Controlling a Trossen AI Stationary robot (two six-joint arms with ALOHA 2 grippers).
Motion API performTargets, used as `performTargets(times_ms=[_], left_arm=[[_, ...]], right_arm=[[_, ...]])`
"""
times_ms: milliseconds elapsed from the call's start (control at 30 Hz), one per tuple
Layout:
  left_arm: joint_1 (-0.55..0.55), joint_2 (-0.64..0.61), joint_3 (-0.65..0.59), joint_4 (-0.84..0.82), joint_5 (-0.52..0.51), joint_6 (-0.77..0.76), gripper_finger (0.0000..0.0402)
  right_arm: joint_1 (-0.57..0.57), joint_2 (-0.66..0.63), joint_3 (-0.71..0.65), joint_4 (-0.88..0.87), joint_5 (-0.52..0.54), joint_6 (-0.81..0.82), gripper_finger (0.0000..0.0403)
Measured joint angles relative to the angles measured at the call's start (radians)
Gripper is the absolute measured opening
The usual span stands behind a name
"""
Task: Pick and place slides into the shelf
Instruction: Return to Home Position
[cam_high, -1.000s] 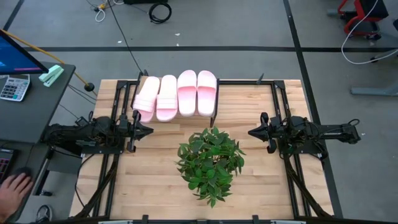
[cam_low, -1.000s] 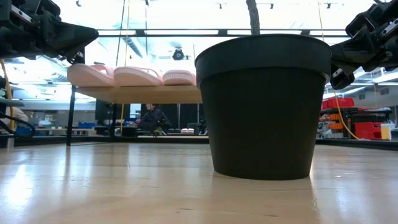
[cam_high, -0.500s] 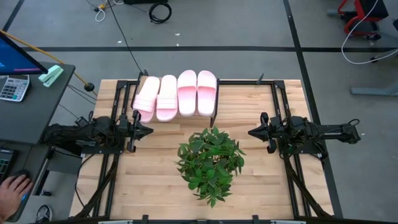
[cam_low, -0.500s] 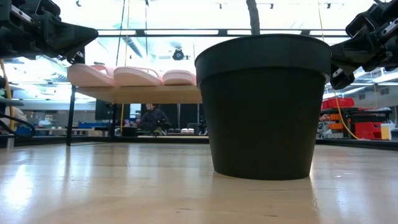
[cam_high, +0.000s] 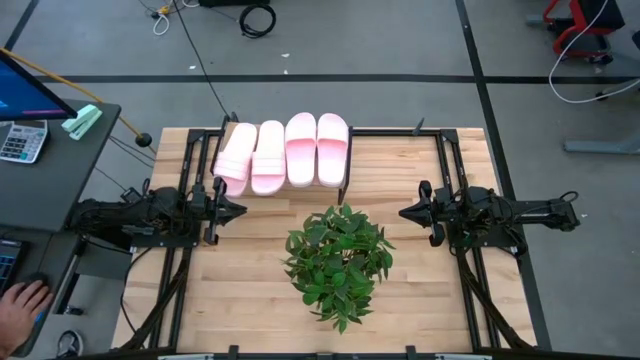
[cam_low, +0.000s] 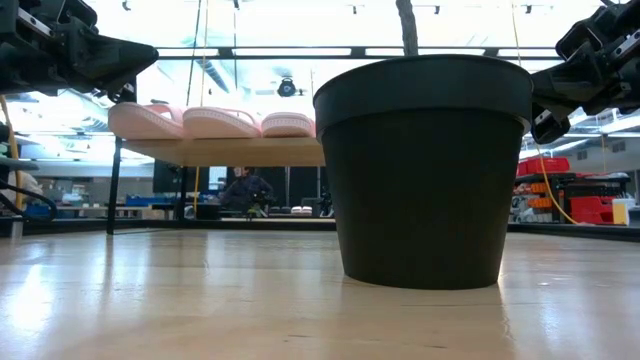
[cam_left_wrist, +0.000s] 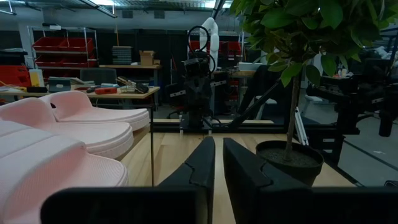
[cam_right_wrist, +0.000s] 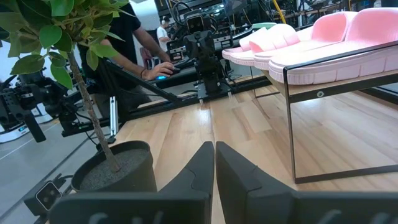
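Risks first, near to far.

The potted plant stands mid-bench between the two arms, with leaves spreading toward both. I judge that a sideways swing of either arm toward the middle would brush the foliage or knock the black pot. Little travel seems called for now, so I rate this risk low.

Farther back, the four slides lie side by side on the shelf, at the far edge of the bench, left of centre. The two right ones sit square. The leftmost is skewed, its near end angled out to the left. In the low view its side reaches just past the shelf's left leg. My judgement is that a bump to the thin frame, or the left arm lifting carelessly close by, could tip that one off. The left arm is the one nearer that corner.

Pose.

The left tool sits at the left of the bench, just near of the shelf's left end. Its arm is folded low and points right, toward the plant. The fingers are drawn together with only a sliver between them, pinching nothing.

The right tool mirrors it at the right side, pointing left, well apart from the shelf. Its fingers are pressed together and empty.

Both arms read as parked. With every slide on the shelf, I take the placing as done.
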Motion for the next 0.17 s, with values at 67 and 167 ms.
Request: performTargets(times_ms=[67,167], left_arm=[[0.0,0.0,0.0,0.0,0.0,0.0,0.0034],[0.0,0.0,0.0,0.0,0.0,0.0,0.0029]], right_arm=[[0.0,0.0,0.0,0.0,0.0,0.0,0.0022],[0.0,0.0,0.0,0.0,0.0,0.0,0.0022]])
